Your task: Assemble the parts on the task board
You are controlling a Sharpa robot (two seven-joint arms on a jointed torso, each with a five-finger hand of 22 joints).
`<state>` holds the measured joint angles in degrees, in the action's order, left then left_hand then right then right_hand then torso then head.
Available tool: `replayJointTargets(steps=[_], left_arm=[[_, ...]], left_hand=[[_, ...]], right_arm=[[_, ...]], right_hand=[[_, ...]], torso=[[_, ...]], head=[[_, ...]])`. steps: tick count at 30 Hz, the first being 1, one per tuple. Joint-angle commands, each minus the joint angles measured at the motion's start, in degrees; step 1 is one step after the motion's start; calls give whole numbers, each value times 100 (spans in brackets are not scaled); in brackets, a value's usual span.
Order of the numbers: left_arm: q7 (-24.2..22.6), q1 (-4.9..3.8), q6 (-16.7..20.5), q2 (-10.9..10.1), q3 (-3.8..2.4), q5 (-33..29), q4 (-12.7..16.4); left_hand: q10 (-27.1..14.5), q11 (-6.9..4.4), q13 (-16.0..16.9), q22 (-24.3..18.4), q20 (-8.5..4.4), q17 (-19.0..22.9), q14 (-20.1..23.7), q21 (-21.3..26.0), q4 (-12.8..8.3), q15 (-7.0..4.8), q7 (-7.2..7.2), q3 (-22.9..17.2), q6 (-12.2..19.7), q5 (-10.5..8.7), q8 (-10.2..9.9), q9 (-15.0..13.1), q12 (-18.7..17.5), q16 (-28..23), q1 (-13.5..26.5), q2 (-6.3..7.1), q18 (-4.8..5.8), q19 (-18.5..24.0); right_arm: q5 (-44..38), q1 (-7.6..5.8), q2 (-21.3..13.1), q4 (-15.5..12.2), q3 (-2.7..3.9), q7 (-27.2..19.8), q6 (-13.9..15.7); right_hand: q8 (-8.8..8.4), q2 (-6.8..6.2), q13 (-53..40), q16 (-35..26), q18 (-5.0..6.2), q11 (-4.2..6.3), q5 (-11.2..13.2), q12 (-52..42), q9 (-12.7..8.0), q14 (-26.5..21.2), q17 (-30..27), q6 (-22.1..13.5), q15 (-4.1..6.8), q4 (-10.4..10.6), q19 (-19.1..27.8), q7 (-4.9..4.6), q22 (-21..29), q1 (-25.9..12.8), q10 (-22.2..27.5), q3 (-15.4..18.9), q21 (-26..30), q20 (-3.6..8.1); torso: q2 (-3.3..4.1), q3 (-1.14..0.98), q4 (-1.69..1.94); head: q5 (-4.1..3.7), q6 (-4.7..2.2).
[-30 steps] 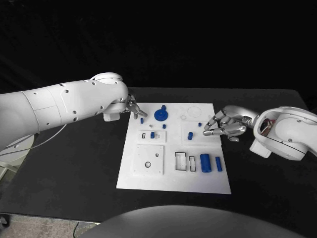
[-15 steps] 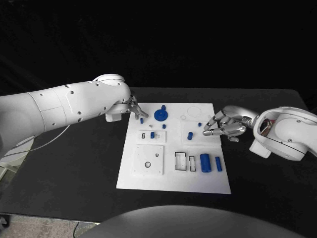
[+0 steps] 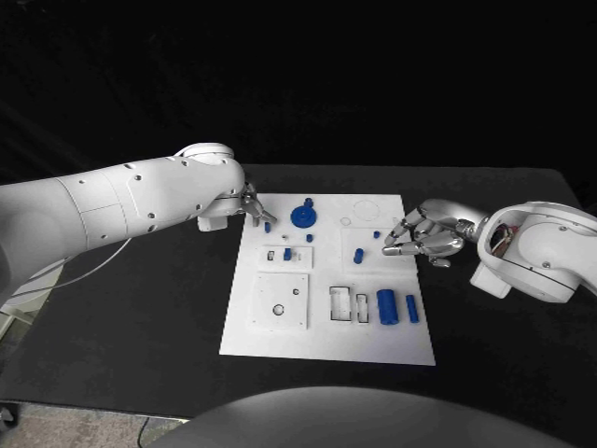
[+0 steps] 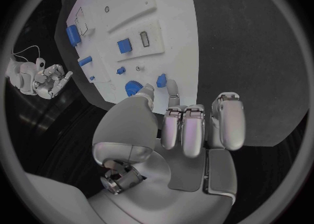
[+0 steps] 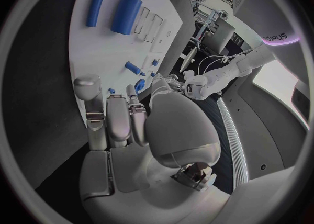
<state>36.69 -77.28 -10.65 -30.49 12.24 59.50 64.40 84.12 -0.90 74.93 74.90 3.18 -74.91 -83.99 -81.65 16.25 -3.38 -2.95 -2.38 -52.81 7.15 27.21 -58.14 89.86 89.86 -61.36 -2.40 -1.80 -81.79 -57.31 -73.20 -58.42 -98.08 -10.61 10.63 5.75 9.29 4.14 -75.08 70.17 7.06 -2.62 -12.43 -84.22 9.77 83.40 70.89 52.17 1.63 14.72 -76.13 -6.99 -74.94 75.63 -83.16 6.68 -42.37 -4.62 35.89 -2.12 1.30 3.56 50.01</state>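
Observation:
The white task board [image 3: 326,322] lies mid-table. My left hand [image 3: 255,207] hovers at its far left corner, fingers stretched toward a small blue peg [image 3: 268,227] beside the blue gear [image 3: 303,217]. In the left wrist view, the fingertips [image 4: 172,97] end just short of that peg [image 4: 161,80] and the gear [image 4: 133,88], and nothing is in the hand [image 4: 190,124]. My right hand [image 3: 426,235] hangs over the board's right edge, fingers loosely bent and empty, next to a blue pin [image 3: 377,233]. The right wrist view shows its fingers [image 5: 108,119] above the board [image 5: 91,51].
Two blue cylinders [image 3: 386,306] [image 3: 411,308] lie at the board's near right, beside rectangular slots [image 3: 341,302]. Small blue pieces [image 3: 288,254] [image 3: 358,255] sit mid-board. A raised white square plate [image 3: 281,300] occupies the near left. Black table [image 3: 137,317] surrounds the board.
My left upper arm has drifted a little to the right, while its hand stays at the board's far left corner. The right hand and the parts have not moved.

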Motion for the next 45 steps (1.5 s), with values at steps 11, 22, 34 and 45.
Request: replayJointTargets(steps=[11,22,34,45], left_arm=[[-80,12,-67,30,-4,98,-29],[-123,38,-101,79,-4,69,-91],[-172,73,-107,134,-6,52,-151],[-177,99,-145,159,-6,44,-199]], left_hand=[[588,34,1507,694,16,-1509,-601,35,13,32,1,47,23,35,-4,-12,14,14,-59,-17,-117,39],[588,40,1507,681,20,-1509,-601,54,20,36,-7,53,50,45,-22,-11,14,14,-61,-34,-123,58],[588,59,1507,672,39,-1509,-601,87,10,56,-23,63,91,228,-71,-5,14,14,-122,-85,-130,88],[588,66,1507,662,52,-1509,-601,122,-5,66,-28,61,95,440,-104,-2,14,14,-209,-106,-139,118]], right_arm=[[4,14,2,12,0,-8,-39],[18,15,8,22,0,-2,-62],[38,17,-1,23,0,-8,-77],[40,18,-12,15,0,-5,-85]], right_hand=[[31,48,-767,-18,94,18,-22,26,-7,-33,-3,40,-15,-1,50,-4,-303,12,-10,22,33,-6],[31,48,-767,-18,94,18,-22,26,-7,-33,-3,40,-15,-1,50,-4,-303,12,-10,22,33,-6],[30,54,-761,-29,96,18,-32,30,-9,-37,-15,39,-16,0,53,-5,-300,15,-4,24,48,-6],[30,54,-761,-29,96,18,-32,30,-9,-37,-15,39,-16,0,53,-5,-300,15,-4,24,48,-6]], torso=[[1,-2,-8],[0,-1,-4],[1,-3,-5],[0,-1,-5]], head=[[6,-1],[-7,-1],[-2,-1],[-18,-1]])
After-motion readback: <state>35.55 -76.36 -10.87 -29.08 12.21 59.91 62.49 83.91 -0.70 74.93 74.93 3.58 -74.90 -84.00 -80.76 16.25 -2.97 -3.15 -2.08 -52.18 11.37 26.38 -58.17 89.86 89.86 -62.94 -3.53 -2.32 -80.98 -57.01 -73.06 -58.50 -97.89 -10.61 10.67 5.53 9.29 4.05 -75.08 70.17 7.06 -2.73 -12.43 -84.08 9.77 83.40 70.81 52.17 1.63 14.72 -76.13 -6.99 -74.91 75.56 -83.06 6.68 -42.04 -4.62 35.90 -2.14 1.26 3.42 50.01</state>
